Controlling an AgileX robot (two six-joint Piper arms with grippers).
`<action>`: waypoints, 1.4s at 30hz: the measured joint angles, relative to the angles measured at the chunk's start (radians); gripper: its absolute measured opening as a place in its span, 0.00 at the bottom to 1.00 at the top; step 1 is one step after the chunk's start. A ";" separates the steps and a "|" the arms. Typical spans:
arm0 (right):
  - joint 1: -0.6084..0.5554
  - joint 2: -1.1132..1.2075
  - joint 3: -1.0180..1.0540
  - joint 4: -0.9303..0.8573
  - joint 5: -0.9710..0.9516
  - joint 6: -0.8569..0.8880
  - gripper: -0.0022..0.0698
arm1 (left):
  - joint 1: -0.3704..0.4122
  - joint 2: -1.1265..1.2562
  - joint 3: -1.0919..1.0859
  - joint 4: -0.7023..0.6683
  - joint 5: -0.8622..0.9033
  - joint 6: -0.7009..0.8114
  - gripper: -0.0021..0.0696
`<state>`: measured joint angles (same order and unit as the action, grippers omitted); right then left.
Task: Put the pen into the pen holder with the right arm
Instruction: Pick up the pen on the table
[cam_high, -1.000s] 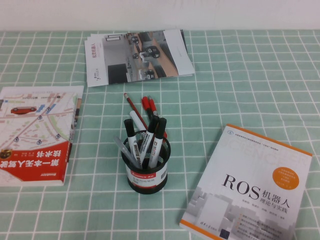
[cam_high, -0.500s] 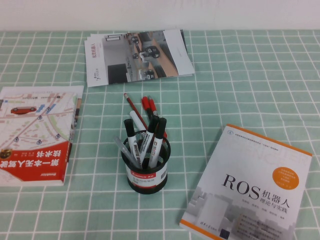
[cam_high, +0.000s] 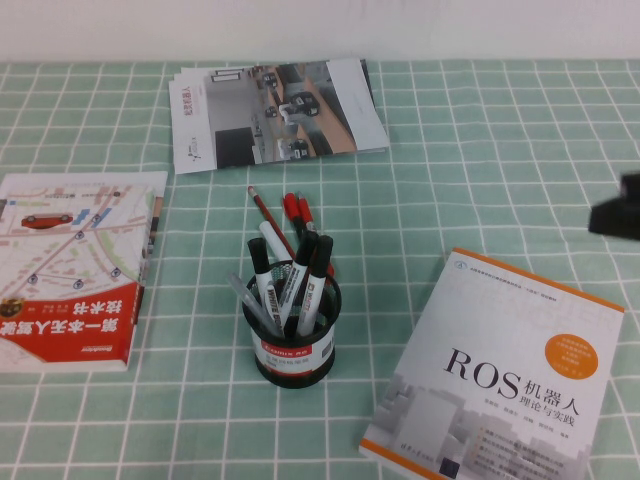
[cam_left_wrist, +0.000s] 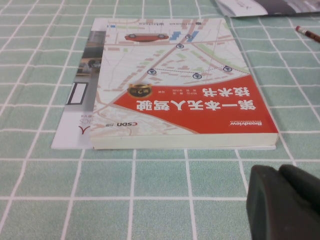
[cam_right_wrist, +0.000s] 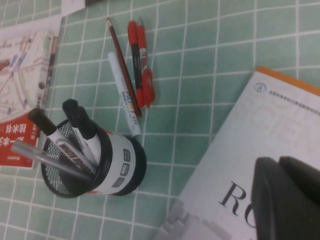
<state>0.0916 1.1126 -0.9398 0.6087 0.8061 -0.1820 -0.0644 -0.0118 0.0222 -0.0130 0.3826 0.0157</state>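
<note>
Two red pens (cam_high: 296, 212) lie side by side on the green checked cloth just behind the pen holder (cam_high: 291, 335). They also show in the right wrist view (cam_right_wrist: 146, 82). The black mesh pen holder (cam_right_wrist: 112, 167) stands upright with several black-capped markers in it. My right gripper (cam_high: 616, 214) shows as a black shape at the right edge of the high view, above the cloth and far from the pens. In its wrist view the right gripper (cam_right_wrist: 279, 167) is shut and empty over the ROS book. My left gripper (cam_left_wrist: 280, 172) is shut and empty near the red book.
The ROS book (cam_high: 500, 380) lies at front right. A red map book (cam_high: 70, 270) lies at left and brochures (cam_high: 275, 110) at the back. A thin red pencil (cam_high: 266, 210) and a white marker (cam_right_wrist: 122, 92) lie beside the red pens.
My right gripper has come into the high view at the right edge. Nothing on the table has moved.
</note>
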 joint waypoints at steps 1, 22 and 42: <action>0.006 0.042 -0.047 -0.012 0.025 0.010 0.00 | 0.000 0.000 0.000 0.000 0.000 0.000 0.02; 0.361 0.756 -0.808 -0.360 0.197 0.279 0.00 | 0.000 0.000 0.000 0.000 0.000 0.000 0.02; 0.477 1.278 -1.361 -0.447 0.302 0.345 0.37 | 0.000 0.000 0.000 0.000 0.000 0.000 0.02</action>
<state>0.5686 2.3901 -2.3009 0.1614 1.1079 0.1625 -0.0644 -0.0118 0.0222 -0.0130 0.3826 0.0157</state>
